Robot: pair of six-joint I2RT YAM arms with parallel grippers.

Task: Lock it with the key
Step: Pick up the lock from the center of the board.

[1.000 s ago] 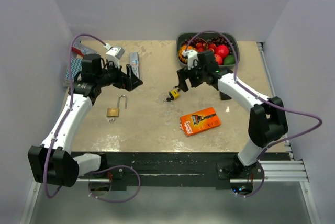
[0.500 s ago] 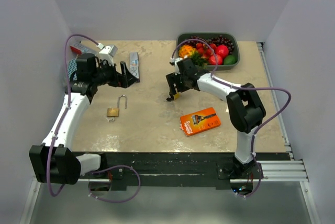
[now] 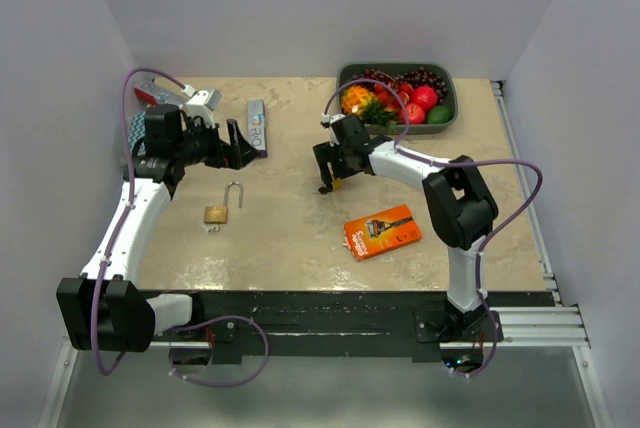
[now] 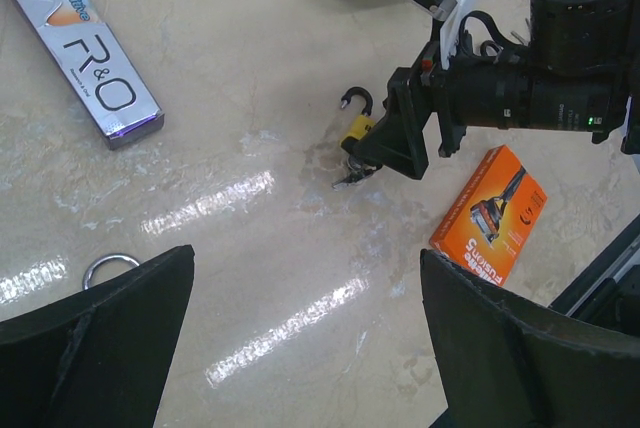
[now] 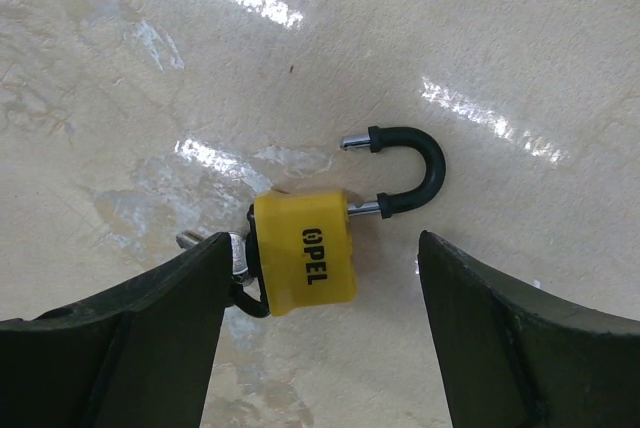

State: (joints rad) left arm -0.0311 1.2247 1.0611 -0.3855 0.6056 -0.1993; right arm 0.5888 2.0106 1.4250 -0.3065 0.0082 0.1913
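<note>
A yellow padlock [image 5: 305, 263] lies on the table with its black shackle [image 5: 410, 163] swung open and a key [image 5: 205, 246] in its body. My right gripper [image 5: 320, 253] is open and hangs just above it, one finger on each side, touching nothing. In the top view the padlock [image 3: 334, 182] lies under the right gripper [image 3: 324, 170]. A brass padlock [image 3: 217, 212] with an open shackle lies at the left. My left gripper [image 3: 243, 143] is open and empty, above the table behind the brass padlock. In the left wrist view the left gripper [image 4: 305, 293] faces the yellow padlock [image 4: 355, 134].
An orange razor box [image 3: 382, 232] lies near the front of the table. A grey bowl [image 3: 448, 120] of fruit stands at the back right. A toothpaste box [image 3: 258, 126] lies at the back left, with packets [image 3: 150, 98] in the far left corner.
My right gripper has swung left and down over the yellow padlock. My left gripper has drawn back a little toward the left. Both padlocks lie where they were.
</note>
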